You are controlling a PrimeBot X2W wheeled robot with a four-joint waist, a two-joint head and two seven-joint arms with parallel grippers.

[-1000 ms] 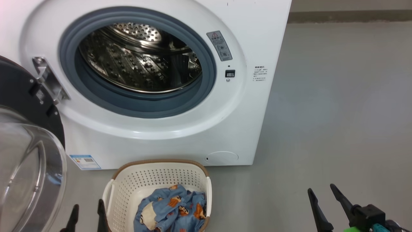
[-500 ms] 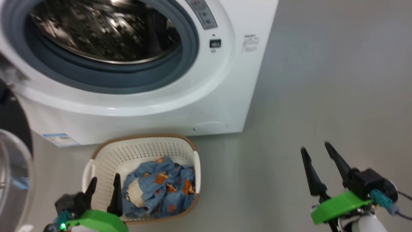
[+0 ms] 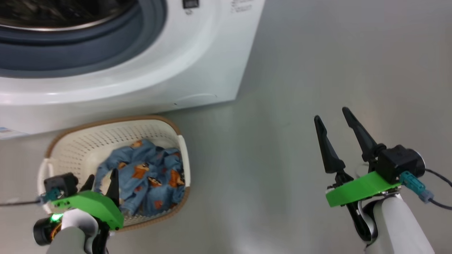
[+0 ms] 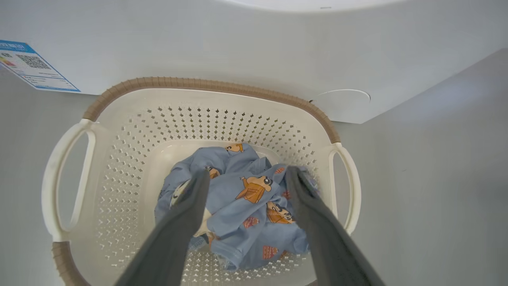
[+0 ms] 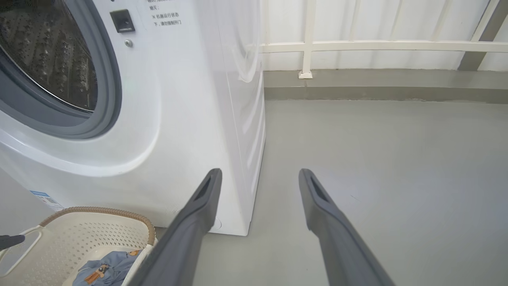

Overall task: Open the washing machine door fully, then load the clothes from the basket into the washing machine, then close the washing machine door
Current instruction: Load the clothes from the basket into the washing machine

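In the head view, the washing machine [image 3: 123, 81] stands at the top left with its drum mouth uncovered, so the step of opening the door looks done. The basket [image 3: 116, 121] sits on the grey floor [image 3: 317, 53] just in front of the machine, and the clothes [image 3: 148, 176] lie bundled inside it. The left gripper [image 3: 102, 175] hangs over the basket's near side with its fingers apart and pointing into it. The right gripper [image 3: 331, 114] is well off to the right over bare floor, its fingers also spread and empty.

In the left wrist view, the two dark fingers reach over the blue bundle, both tips in front of it. Whether they touch the fabric cannot be told. The blue sticker [image 4: 31, 65] marks the machine's lower corner, behind the basket.

In the right wrist view, the spread fingers point past the machine's front corner towards a white railing [image 5: 357, 45]. The grey rubber ring [image 5: 113, 99] and the steel drum [image 5: 47, 67] are open to view.

The step in hand appears to be loading. The next move calls for the left gripper to go down into the bundle, close on a thick fold and lift it clear of the brown rim.
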